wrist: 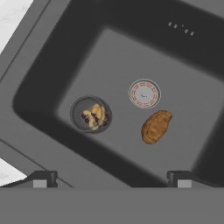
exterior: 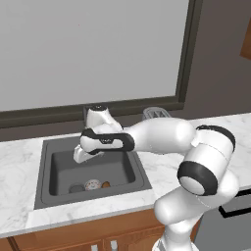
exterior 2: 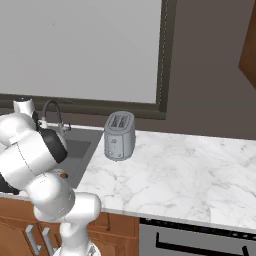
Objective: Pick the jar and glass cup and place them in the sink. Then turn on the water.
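Jar in sink; no readable label; tool open above.

a: where did you have the arm?
b: you had it bent at the elbow and reaching left, wrist turned down.
a: and the gripper?
b: your jaws stood wide apart, holding nothing.

Jar upright in sink

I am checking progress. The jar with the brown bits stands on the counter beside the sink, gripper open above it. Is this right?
Not quite. The jar already stands inside the sink, on the basin floor near the drain, as the hand view shows. The gripper is open above it.
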